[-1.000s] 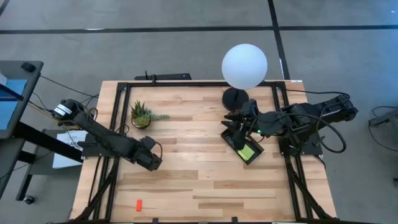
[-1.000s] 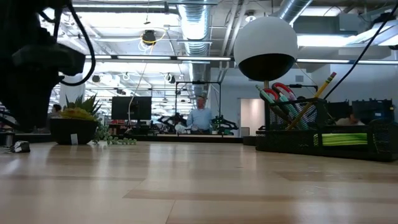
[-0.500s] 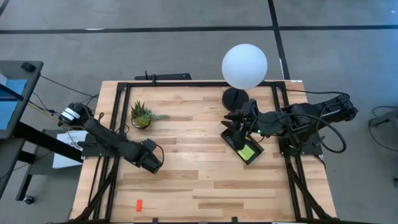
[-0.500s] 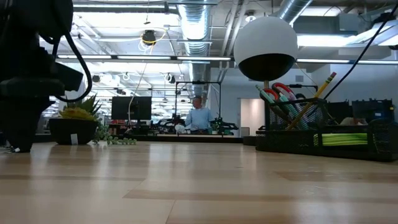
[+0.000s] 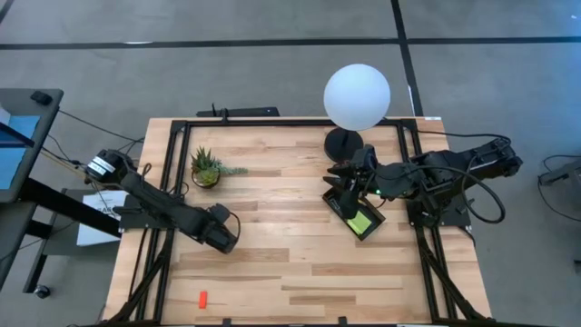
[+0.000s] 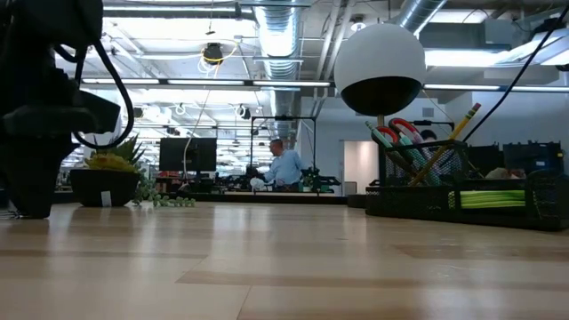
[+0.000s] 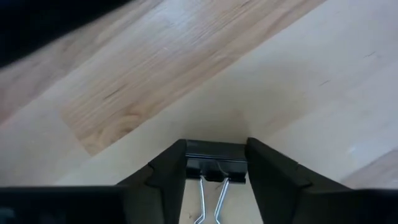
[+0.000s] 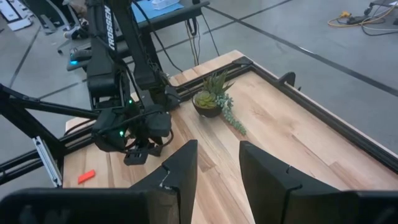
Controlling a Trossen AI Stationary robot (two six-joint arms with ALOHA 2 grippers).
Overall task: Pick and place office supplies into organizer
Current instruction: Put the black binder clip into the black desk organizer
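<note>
Binder clip (image 7: 216, 163) sits on the table (image 5: 290, 272) between the left gripper's (image 7: 216, 177) fingers, which close against its sides. Further across, the right gripper (image 8: 217, 171) hovers over the organizer (image 5: 356, 211), jaws parted and empty. The red piece (image 5: 202, 298) lies near the table's front edge.

A black binder clip (image 7: 216, 163) (wire handles up) sits between the left hand's fingers (image 7: 166, 177) on the bench (image 7: 186, 81).
</note>
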